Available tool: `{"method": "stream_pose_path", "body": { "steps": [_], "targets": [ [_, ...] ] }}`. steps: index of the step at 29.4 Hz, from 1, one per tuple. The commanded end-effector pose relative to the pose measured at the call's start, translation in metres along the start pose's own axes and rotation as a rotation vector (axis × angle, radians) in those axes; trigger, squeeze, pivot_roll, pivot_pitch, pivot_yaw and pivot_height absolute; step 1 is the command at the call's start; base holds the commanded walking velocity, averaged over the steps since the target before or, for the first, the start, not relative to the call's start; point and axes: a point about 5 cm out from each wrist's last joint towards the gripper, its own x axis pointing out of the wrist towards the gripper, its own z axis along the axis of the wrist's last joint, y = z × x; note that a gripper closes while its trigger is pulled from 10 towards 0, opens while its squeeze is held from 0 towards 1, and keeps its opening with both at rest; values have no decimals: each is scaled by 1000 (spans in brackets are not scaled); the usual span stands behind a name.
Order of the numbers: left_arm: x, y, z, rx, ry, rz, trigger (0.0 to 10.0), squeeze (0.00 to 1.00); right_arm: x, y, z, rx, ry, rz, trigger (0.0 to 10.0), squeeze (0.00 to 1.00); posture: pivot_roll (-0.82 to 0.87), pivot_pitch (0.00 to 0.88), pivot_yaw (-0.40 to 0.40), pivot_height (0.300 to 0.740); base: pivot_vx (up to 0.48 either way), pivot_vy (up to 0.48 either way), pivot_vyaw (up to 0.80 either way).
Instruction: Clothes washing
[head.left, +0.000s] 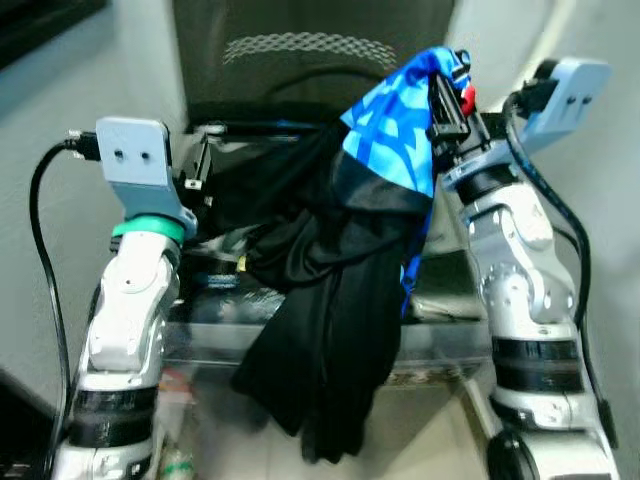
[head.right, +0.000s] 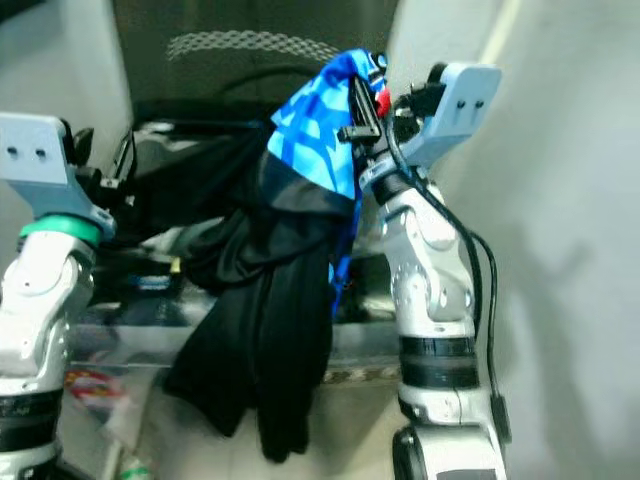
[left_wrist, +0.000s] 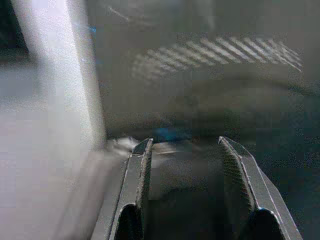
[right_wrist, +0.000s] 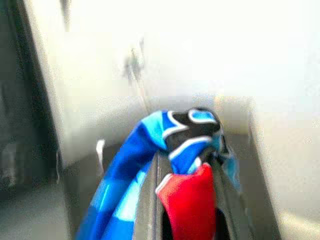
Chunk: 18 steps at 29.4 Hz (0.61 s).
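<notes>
High on the robot's right, the right pincer (head.left: 452, 95) is raised and pinches the top of a blue patterned garment (head.left: 395, 135), with a bit of red fabric (right_wrist: 189, 205) caught between its black fingers (right_wrist: 150, 200) in the right wrist view. From that grip the garment drapes down and joins a mass of black clothing (head.left: 330, 330), which hangs in long folds between the two silver arms, its lowest part well above the floor (head.left: 420, 440). More black cloth spreads leftward from the bundle toward the left pincer (head.left: 195, 170), which is held lower on the robot's left, just beside the dark fabric. Its fingers (left_wrist: 132, 195) stand spread apart in the left wrist view, with nothing clearly between them, though that picture is blurred. Behind the clothing stands a dark unit with a pale woven-looking strip (head.left: 305, 45) near its top. A grey rim (head.left: 450, 345) runs across behind the hanging clothes. Pale walls (head.right: 560, 200) close in on either side.
</notes>
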Motion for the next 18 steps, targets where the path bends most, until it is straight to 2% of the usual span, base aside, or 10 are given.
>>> {"method": "stream_pose_path", "body": {
  "steps": [1, 2, 3, 5, 6, 7, 8, 9, 12, 18],
  "targets": [
    [-5, 4, -13, 26, 65, 28, 10000, 0, 17, 12, 23, -12, -107, 42, 10000, 0, 111, 10, 6, 740, 0, 0, -800],
    [-6, 3, -15, 28, 75, 28, 10000, 0, 10, 12, -5, -47, 30, 80, 10000, 0, 122, 10, -7, 740, 0, 0, -613],
    [-6, 3, -15, 28, 75, 28, 10000, 0, 10, 12, -5, -47, 30, 80, 10000, 0, 122, 10, -7, 740, 0, 0, -613],
    [-6, 4, -18, 33, 79, 44, 10000, 0, -22, 17, -72, -104, 306, 190, 10000, 0, 124, 9, -11, 740, 0, 0, 0],
    [-6, 4, -18, 33, 79, 44, 10000, 0, -22, 17, -72, -104, 306, 190, 10000, 0, 124, 9, -11, 740, 0, 0, 0],
    [-7, 5, -19, 36, 79, 53, 10000, 0, -48, 20, -105, -117, 440, 243, 10000, 0, 134, 12, -18, 740, 0, 0, 0],
    [-7, 5, -19, 36, 79, 53, 10000, 0, -48, 20, -105, -117, 440, 243, 10000, 0, 134, 12, -18, 740, 0, 0, 0],
    [-8, 7, -19, 42, 80, 71, 10000, 0, -90, 25, -142, -74, 592, 301, 10000, 0, 146, 14, -27, 740, 0, 0, 0],
    [-10, 11, -19, 47, 94, 90, 10000, 0, -115, 32, -156, 38, 653, 334, 10000, 0, 148, 18, -28, 740, 0, 0, 0],
    [-12, 12, -21, 44, 110, 93, 10000, 0, -119, 34, -162, 80, 679, 358, 10000, 0, 144, 25, -20, 740, 0, 0, 0]
  ]
}}
